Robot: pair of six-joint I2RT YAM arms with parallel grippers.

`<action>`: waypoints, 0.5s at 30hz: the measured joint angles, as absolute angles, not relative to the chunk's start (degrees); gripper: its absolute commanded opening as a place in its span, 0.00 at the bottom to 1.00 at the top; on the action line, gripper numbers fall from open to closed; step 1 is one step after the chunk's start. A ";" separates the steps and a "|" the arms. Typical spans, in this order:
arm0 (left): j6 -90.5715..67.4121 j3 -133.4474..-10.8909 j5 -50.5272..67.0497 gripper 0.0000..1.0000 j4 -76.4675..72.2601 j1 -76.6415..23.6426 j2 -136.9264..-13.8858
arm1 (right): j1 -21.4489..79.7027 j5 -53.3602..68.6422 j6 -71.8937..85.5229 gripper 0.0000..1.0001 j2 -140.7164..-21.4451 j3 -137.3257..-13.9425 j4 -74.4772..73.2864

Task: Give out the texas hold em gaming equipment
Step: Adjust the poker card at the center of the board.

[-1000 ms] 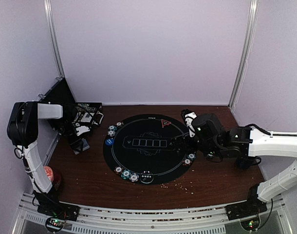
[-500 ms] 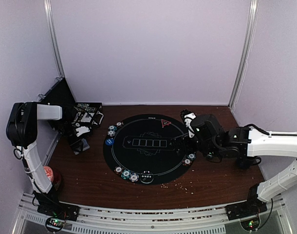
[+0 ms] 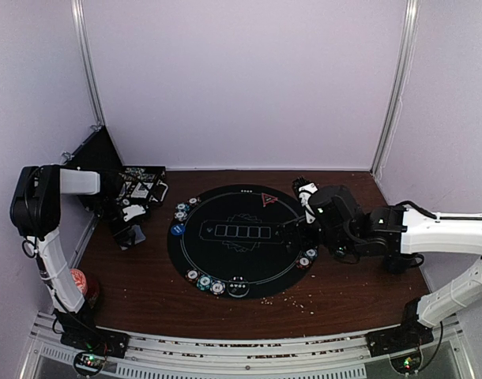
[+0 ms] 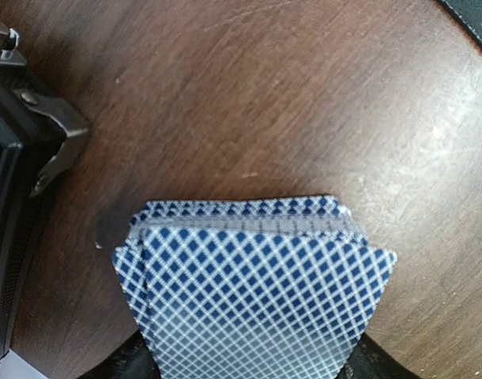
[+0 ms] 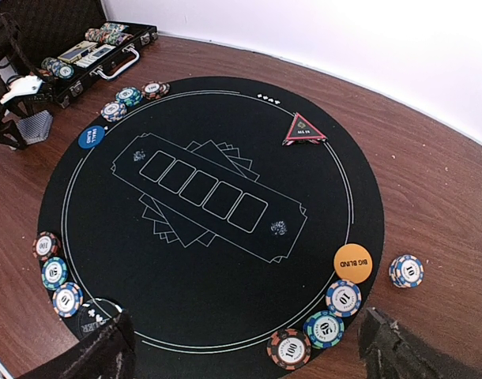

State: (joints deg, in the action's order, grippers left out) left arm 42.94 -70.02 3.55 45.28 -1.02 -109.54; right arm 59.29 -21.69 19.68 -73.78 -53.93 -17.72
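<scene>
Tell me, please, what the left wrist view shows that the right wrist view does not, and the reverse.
Only the left wrist view: the card deck up close, with its blue-and-white lattice backs and stacked edges, and the metal corner of the black case.

Only the right wrist view: the whole round black mat, striped poker chips near its rim, the orange Big Blind button, the blue button and the red triangle marker.

Both: the wooden table, the case and the deck, which is tiny at far left in the right wrist view.
</scene>
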 measured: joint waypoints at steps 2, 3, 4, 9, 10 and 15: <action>42.96 -70.02 3.53 0.67 45.54 -1.15 -109.67 | 59.29 -21.69 19.68 1.00 -73.80 -53.93 -17.72; 43.00 -70.00 3.49 0.66 45.63 -1.23 -109.73 | 59.29 -21.71 19.68 1.00 -73.82 -53.93 -17.72; 43.03 -69.95 3.33 0.65 45.65 -1.34 -109.89 | 59.29 -21.69 19.68 1.00 -73.84 -53.93 -17.72; 43.42 -70.06 3.16 0.57 45.80 -1.50 -110.13 | 59.29 -21.69 19.68 1.00 -73.93 -53.93 -17.72; 43.48 -70.26 3.18 0.56 46.00 -1.50 -110.28 | 59.29 -21.69 19.68 1.00 -73.93 -53.93 -17.72; 43.64 -70.89 3.18 0.46 46.72 -1.50 -110.80 | 59.29 -21.71 19.68 1.00 -73.93 -53.93 -17.72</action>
State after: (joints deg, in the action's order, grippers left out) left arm 43.64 -70.89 3.18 46.72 -1.50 -110.80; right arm 59.29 -21.71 19.68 -73.93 -53.93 -17.72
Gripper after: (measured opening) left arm 0.658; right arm 0.999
